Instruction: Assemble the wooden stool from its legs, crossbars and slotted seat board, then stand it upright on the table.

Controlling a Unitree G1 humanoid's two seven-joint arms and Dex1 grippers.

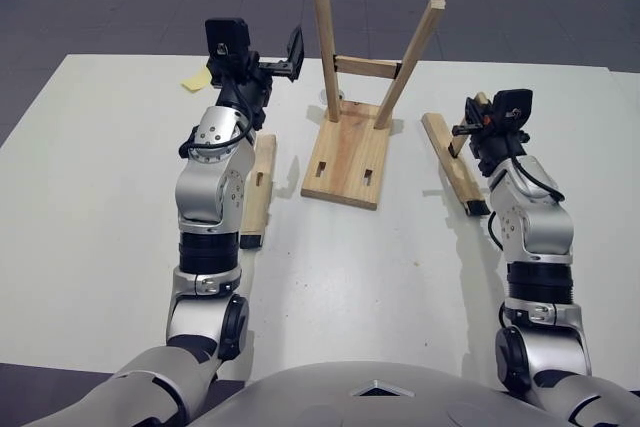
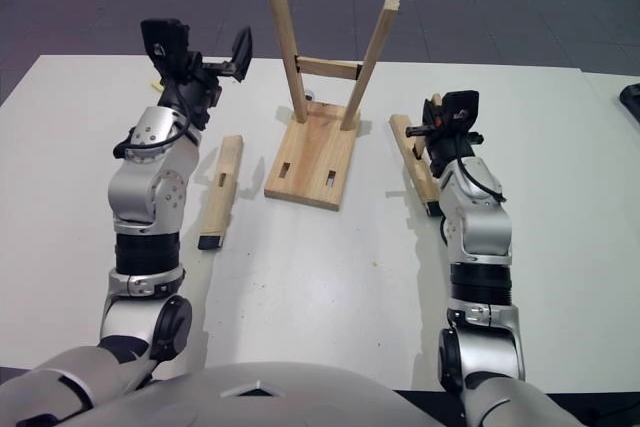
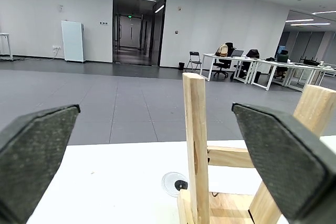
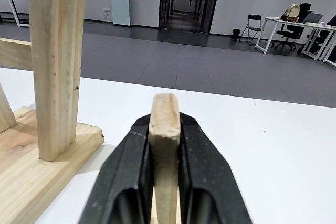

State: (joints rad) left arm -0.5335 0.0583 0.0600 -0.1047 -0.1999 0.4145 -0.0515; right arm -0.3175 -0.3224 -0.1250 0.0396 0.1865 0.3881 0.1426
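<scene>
The slotted seat board (image 1: 345, 152) lies flat on the white desk (image 1: 100, 197), in the upper centre of the head views. Two legs already stand in its far slots, leaning a little apart and joined by one crossbar (image 1: 366, 67). The two near slots are not yet filled.

The right end effector (image 4: 164, 129) is pressed together on a thin wooden bar by a loose leg (image 1: 445, 152), which lies on the desk at the right of the board. A second loose leg (image 1: 260, 187) lies at the left of the board, just beside the left arm. The left end effector (image 1: 283, 65) hovers above the desk with its fingers (image 3: 31, 161) spread wide and holds nothing.

I judge the legs to be stiff, light and dry, so they are not slippery. A leg pinched at its end will probably swing, so a hold nearer the middle seems safer. The board is light too, and it may slide when a leg is pushed into a slot.
</scene>
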